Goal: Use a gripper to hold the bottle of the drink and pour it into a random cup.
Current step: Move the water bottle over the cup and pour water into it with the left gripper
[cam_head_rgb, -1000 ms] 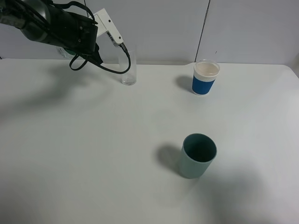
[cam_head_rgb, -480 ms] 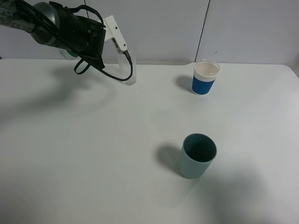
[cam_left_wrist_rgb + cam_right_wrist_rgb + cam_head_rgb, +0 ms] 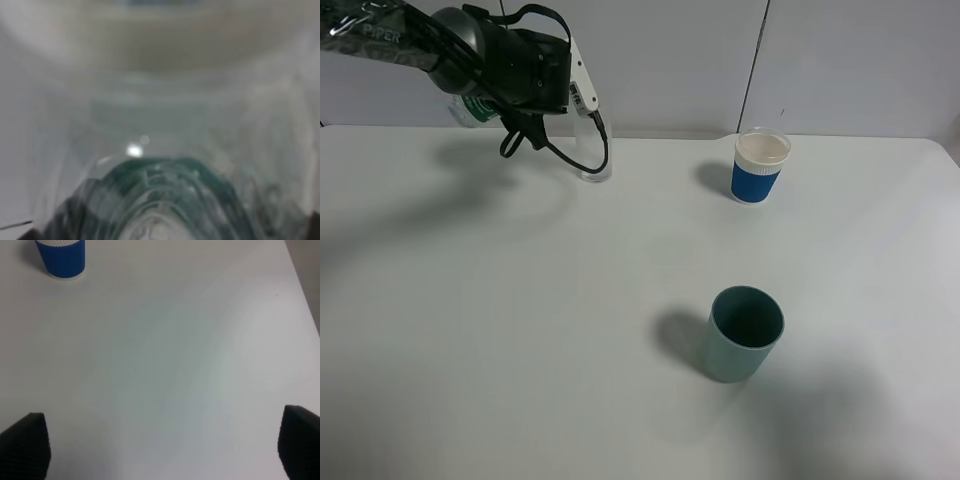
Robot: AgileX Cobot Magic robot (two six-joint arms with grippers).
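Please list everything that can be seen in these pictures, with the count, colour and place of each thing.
bottle: one, clear with green label, in the air over the table's far left, held by the left pincer.
glass: one, clear, far side, partly hidden behind the left pincer.
blue cup: one, blue with white rim, far right.
teal cup: one, teal, nearer the front, right of middle.
table: one, white.
left pincer: one, black and white, raised at far left.
right pincer: one, black tips, open, over bare table.

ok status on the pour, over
Left tool shut on bottle, at the tall glass. Right tool open, empty. Path clear: blue cup, teal cup stand apart.
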